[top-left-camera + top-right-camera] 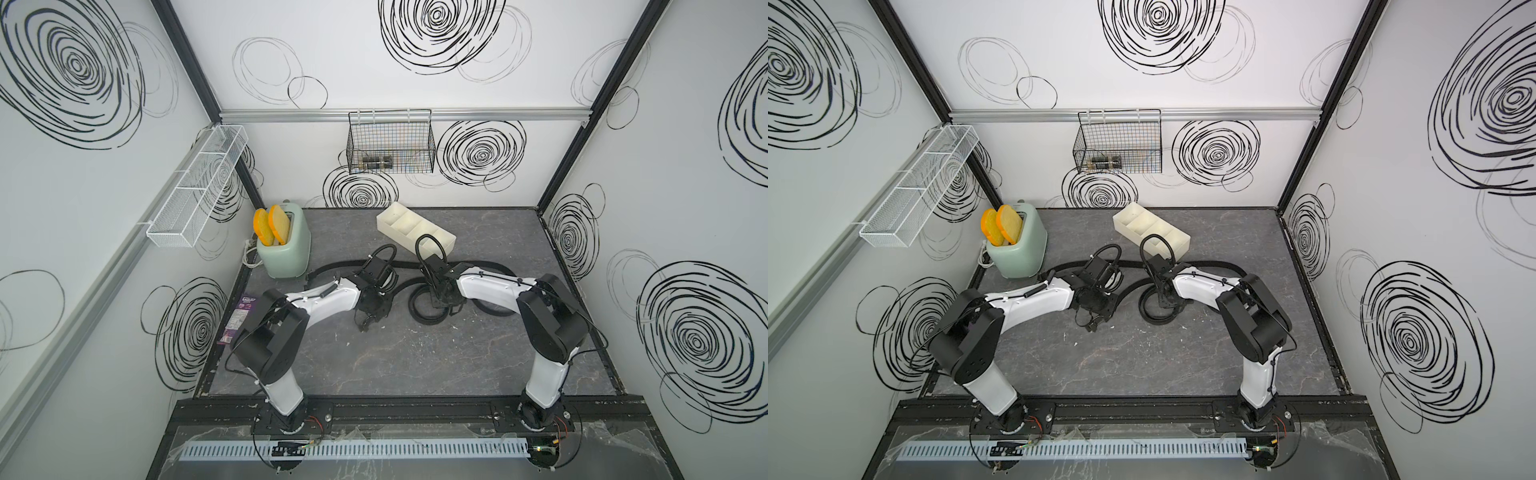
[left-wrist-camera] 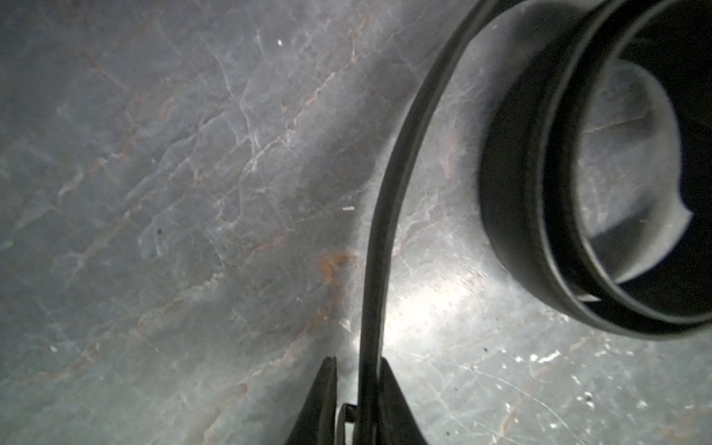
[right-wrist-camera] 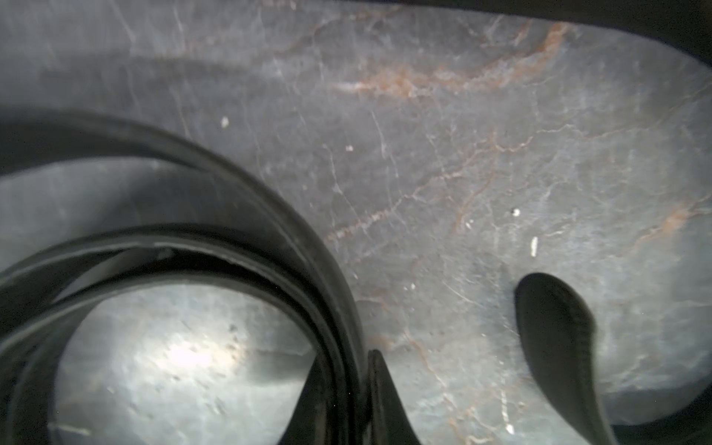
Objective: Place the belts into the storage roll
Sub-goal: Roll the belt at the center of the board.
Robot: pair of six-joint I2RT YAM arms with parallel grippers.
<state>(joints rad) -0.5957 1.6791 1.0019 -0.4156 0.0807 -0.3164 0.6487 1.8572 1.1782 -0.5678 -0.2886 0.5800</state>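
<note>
The left claw is straddling a belt strap on the grey table, with one finger touching it. I cannot tell whether it is pinching. The right claw is pinching the wall of the belt coil. The storage roll is sitting just behind the arms.

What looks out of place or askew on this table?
The storage tray sits diagonally, its visible compartments empty. Black belt strap sprawls over the table outside it, one stretch in a loose coil. A purple packet lies at the table's left edge.
</note>
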